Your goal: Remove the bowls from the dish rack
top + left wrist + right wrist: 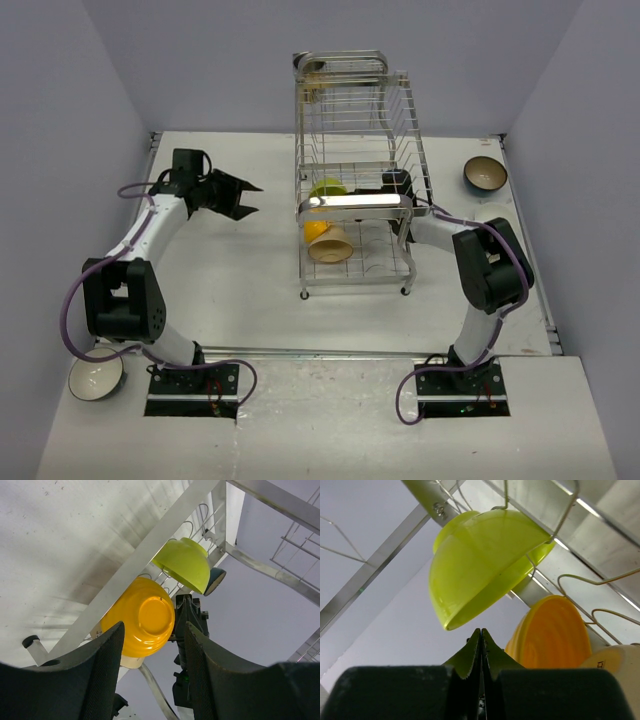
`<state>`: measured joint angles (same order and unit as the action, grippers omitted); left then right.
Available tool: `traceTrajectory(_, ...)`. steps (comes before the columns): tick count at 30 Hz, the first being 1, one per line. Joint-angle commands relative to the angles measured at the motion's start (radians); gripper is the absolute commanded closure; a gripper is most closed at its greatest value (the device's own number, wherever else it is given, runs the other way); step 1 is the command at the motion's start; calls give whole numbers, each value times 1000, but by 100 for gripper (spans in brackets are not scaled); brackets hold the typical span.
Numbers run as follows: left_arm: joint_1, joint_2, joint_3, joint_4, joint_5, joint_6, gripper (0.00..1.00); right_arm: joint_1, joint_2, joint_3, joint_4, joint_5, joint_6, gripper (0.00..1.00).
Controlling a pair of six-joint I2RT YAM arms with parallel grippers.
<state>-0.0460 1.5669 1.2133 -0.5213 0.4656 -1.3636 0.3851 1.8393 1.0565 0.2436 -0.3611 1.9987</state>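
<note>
Okay, the tall two-tier chrome wire dish rack (352,150) stands in the middle of the white table (230,290), and three bowls sit on edge in its lower tier. At the back is a glossy lime-green plastic bowl (328,187), a round orange bowl (315,230) comes next, and a cream bowl (333,246) is nearest the front.

Over on the left, the left gripper (255,198) hangs above the table, well apart from the rack, with its jaws half open and nothing between them. Its wrist camera looks straight across at the orange bowl's underside (145,617), framed between the two dark fingers (100,680), with the lime-green bowl (182,565) beyond it.

Now the right arm reaches into the rack from the right side. The right gripper (481,635) has its fingers pressed tightly together, gripping nothing, and the tips sit just under the lime-green bowl's rim (480,565). The orange bowl (555,630) and the cream bowl (615,665) are off to one side of it.

Elsewhere, a dark bowl with a tan inside (484,174) sits on the table's far right corner. A pale bowl (95,378) rests beside the left arm's base.
</note>
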Motion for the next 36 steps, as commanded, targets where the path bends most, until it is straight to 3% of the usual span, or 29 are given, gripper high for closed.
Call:
traceTrajectory(1,8,-8,-12,30,25,32,47,-2,-28,7,88,-30,175,100)
traceTrajectory(10,6,-21,-37,46,42,34,48,-22,-95,-30,65,-36,124,100)
traceTrajectory(23,8,-38,-64,67,57,34,47,-61,-115,-85,175,-81,45,100)
traceTrajectory(36,8,-50,-100,95,81,28,47,-97,-46,-33,260,-274,-100,100)
